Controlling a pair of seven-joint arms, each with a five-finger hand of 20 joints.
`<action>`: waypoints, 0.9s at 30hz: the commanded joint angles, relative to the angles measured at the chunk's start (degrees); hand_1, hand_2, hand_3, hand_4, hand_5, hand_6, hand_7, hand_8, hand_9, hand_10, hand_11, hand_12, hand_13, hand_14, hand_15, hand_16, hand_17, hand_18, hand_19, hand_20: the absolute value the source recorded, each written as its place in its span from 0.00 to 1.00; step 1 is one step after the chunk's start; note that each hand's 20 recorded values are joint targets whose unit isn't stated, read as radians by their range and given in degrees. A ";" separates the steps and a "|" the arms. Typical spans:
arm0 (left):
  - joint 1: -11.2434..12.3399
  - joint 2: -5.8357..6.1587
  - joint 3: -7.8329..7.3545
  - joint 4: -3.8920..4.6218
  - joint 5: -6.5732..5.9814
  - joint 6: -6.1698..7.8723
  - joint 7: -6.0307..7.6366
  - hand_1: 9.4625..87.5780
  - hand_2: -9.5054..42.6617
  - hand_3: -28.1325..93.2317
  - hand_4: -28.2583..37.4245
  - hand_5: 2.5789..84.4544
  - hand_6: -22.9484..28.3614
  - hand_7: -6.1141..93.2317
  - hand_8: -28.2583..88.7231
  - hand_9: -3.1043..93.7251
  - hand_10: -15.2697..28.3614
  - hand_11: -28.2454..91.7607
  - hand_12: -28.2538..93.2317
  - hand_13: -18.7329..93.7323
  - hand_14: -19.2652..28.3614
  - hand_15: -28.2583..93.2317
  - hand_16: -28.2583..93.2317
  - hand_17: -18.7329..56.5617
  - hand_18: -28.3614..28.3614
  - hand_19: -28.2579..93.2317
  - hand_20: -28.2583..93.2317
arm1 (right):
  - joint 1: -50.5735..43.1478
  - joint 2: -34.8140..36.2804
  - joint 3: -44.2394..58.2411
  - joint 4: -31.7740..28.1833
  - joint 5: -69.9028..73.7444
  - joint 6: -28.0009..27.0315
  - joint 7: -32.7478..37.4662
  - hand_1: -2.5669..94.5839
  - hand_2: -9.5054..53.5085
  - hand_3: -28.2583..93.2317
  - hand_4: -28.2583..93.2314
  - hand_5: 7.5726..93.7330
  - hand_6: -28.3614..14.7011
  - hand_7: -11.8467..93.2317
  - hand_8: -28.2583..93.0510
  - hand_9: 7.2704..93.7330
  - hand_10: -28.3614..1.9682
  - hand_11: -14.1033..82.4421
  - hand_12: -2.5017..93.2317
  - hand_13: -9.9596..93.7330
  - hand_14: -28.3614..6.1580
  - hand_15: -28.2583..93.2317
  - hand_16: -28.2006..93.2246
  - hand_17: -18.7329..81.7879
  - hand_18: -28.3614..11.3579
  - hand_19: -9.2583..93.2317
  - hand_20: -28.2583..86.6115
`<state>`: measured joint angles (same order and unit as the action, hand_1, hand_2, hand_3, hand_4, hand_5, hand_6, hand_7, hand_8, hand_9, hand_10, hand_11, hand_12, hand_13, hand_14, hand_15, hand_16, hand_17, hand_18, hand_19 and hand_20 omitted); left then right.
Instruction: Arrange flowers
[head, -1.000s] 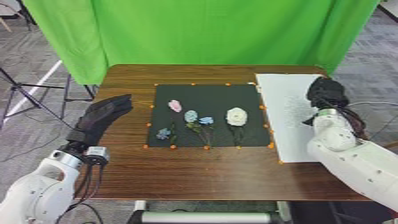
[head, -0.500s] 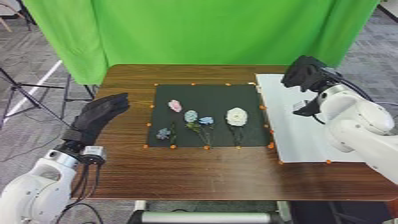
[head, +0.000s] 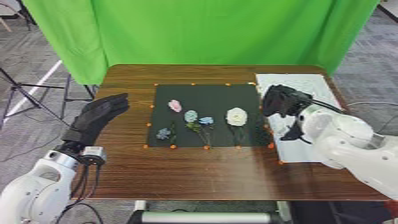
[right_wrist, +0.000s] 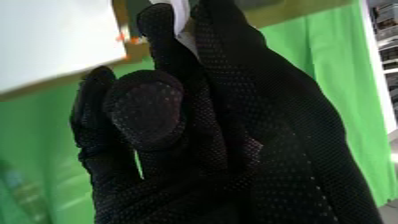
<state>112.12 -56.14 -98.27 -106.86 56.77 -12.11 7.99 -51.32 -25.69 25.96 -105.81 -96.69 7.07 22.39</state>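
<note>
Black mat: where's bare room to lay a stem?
Bare: far strip of the black mat, beyond the pink flower and white flower; table before its near edge. Crowded: the middle, pale-blue flower beside blue flower.

The brown wooden table (head: 213, 175) stands on a grey carpet (head: 31, 137), which extends past its left and right edges. Behind the far edge hangs a bright green curtain (head: 195, 35), falling in vertical folds and spanning the width from far left to far right corner. Outside the left edge: thin black tripod legs (head: 11, 81) and a straight white line (head: 44, 75) running obliquely across the carpet. Well beyond the far left corner: part of a chair (head: 8, 16). Below the near edge: a pale horizontal bar (head: 204, 217). Light is even, with a soft sheen on the wood. In the right wrist view, shelves (right_wrist: 387, 47) stand past the curtain, behind a white upright (right_wrist: 377, 75).
</note>
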 joint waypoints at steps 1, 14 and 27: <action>0.58 -0.32 -0.32 -0.15 -0.31 0.23 -0.20 0.28 0.00 0.72 0.23 0.45 0.51 0.18 0.20 0.42 0.66 0.34 0.34 0.43 0.74 0.31 0.25 0.27 0.69 0.27 0.34 | -4.34 -1.55 1.06 -1.71 0.56 0.71 0.68 0.71 0.00 0.68 0.11 0.83 0.64 0.27 0.28 0.87 0.55 0.19 0.41 0.84 0.61 0.75 0.57 0.52 0.17 0.72 0.78; 0.13 -0.26 -0.06 -0.01 -0.30 -0.36 -0.68 0.28 0.00 0.71 0.22 0.45 0.51 0.18 0.20 0.42 0.66 0.34 0.34 0.43 0.74 0.31 0.25 0.27 0.69 0.27 0.34 | -3.46 -3.07 -1.72 -1.68 2.16 0.77 0.63 0.71 0.00 0.68 0.11 0.83 0.64 0.27 0.28 0.87 0.55 0.19 0.41 0.84 0.61 0.75 0.57 0.52 0.17 0.72 0.78; 0.44 -0.29 -0.38 -0.12 0.01 -0.46 -0.73 0.28 0.00 0.71 0.22 0.46 0.46 0.19 0.19 0.42 0.66 0.34 0.34 0.43 0.74 0.31 0.25 0.27 0.69 0.27 0.34 | -5.40 -2.85 2.83 -2.28 6.24 -7.48 0.75 0.53 0.00 0.77 0.13 0.61 0.71 0.24 0.16 0.69 0.40 0.27 0.25 0.77 0.53 0.78 0.57 0.46 0.10 0.72 0.77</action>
<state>112.15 -56.18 -98.37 -106.80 56.76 -12.27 7.68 -56.45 -28.73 28.08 -107.31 -90.90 1.63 22.83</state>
